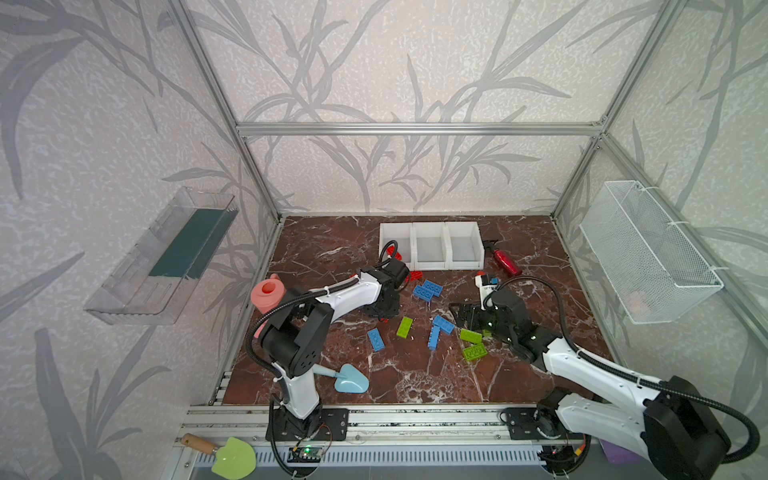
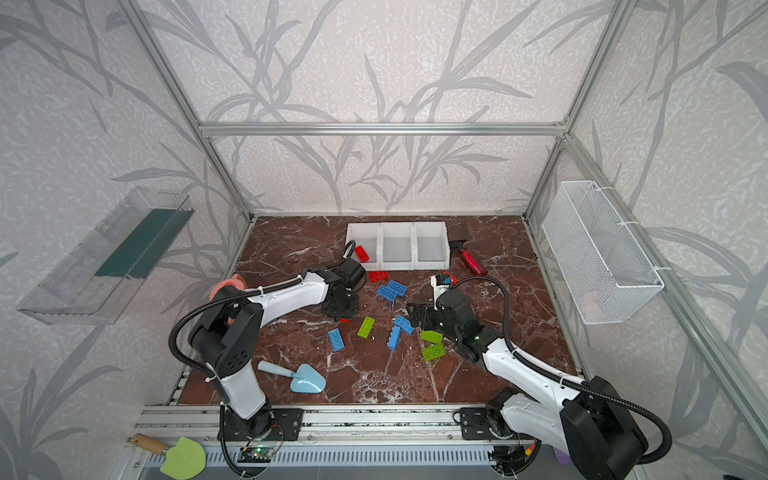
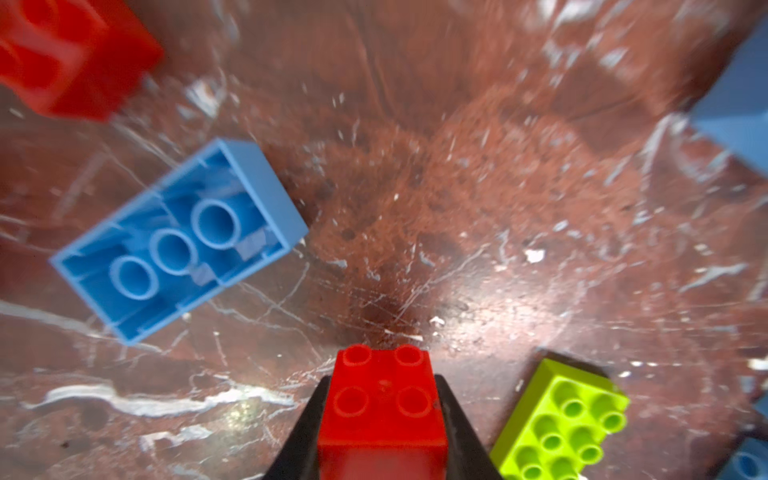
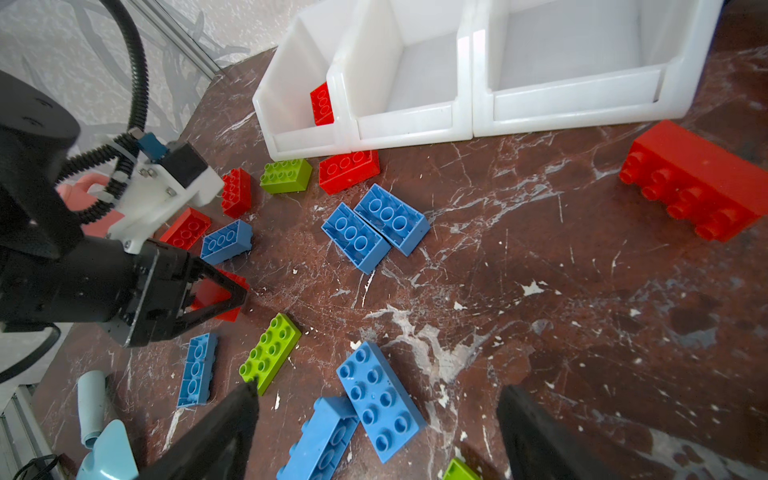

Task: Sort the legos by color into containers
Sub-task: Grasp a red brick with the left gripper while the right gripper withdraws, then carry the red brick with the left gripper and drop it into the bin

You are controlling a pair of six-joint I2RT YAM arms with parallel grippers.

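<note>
My left gripper (image 3: 382, 380) is shut on a red lego (image 3: 384, 415), low over the marble floor in the middle-left (image 1: 384, 313). My right gripper (image 4: 376, 390) stands open over a studded blue lego (image 4: 380, 407) that leans on another blue one (image 4: 324, 440); in a top view it is at the middle-right (image 1: 461, 313). Blue, lime green and red legos lie scattered on the floor: a blue pair (image 1: 428, 289), a green one (image 1: 404, 327). The three white containers (image 1: 430, 225) stand at the back; the leftmost holds one red lego (image 4: 322, 104).
A red bottle (image 1: 507, 261) lies right of the containers. A pink vessel (image 1: 268, 295) sits at the left edge and a light-blue trowel (image 1: 349, 380) near the front. A wire basket (image 1: 648, 253) and a clear tray (image 1: 162, 257) hang on the side walls.
</note>
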